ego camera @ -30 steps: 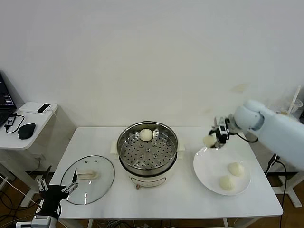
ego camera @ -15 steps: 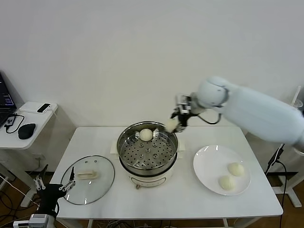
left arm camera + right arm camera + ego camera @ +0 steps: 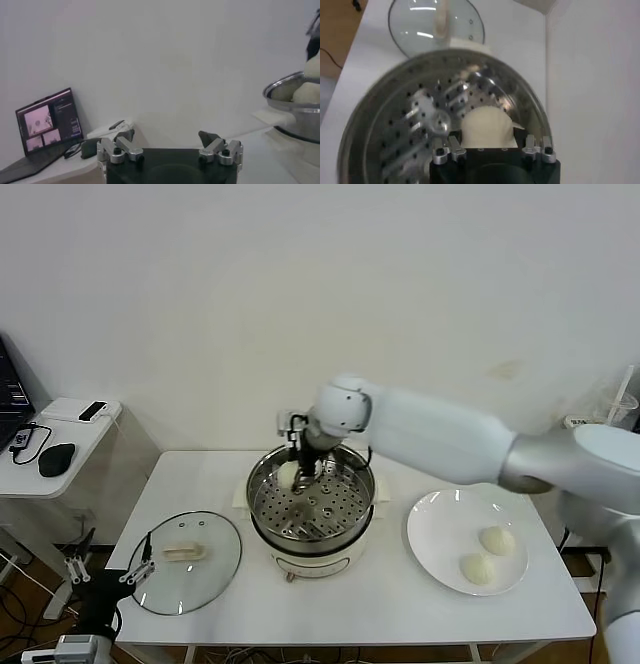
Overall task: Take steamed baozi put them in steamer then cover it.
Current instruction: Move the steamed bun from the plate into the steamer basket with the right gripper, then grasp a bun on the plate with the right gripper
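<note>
The right arm reaches from the right across the white tabletop (image 3: pixel 400 604), and the right hand (image 3: pixel 297 472) is held above the round shiny stainless-steel steamer (image 3: pixel 311 502), at its far left side. In the right wrist view the right hand (image 3: pixel 490 145) has a smooth cream-white steamed baozi (image 3: pixel 488 127) between its fingers, pinched above the perforated tray (image 3: pixel 420 125). In the head view a baozi (image 3: pixel 288 475) shows at the hand, against the far left wall of the pot; whether a second bun sits behind it there cannot be told. The left wrist view shows two pale bun shapes above the steamer's rim (image 3: pixel 292 90).

The steamer stands in the middle of the tabletop on its cream-white electric base (image 3: pixel 310 564). To its right lies a flat white round plate (image 3: pixel 440 539) with two more cream-white baozi, one farther (image 3: pixel 496 539) and one nearer (image 3: pixel 477 568), close beside each other. To the steamer's left, near the front edge, lies the round glass lid with a cream handle (image 3: pixel 186 556).

The left hand (image 3: pixel 105 569) is held level beside the near left corner of the tabletop, fingers spread and holding nothing, as its wrist view also shows (image 3: pixel 170 150). A small side table (image 3: pixel 60 434) with a black mouse (image 3: pixel 56 458) stands at far left.
</note>
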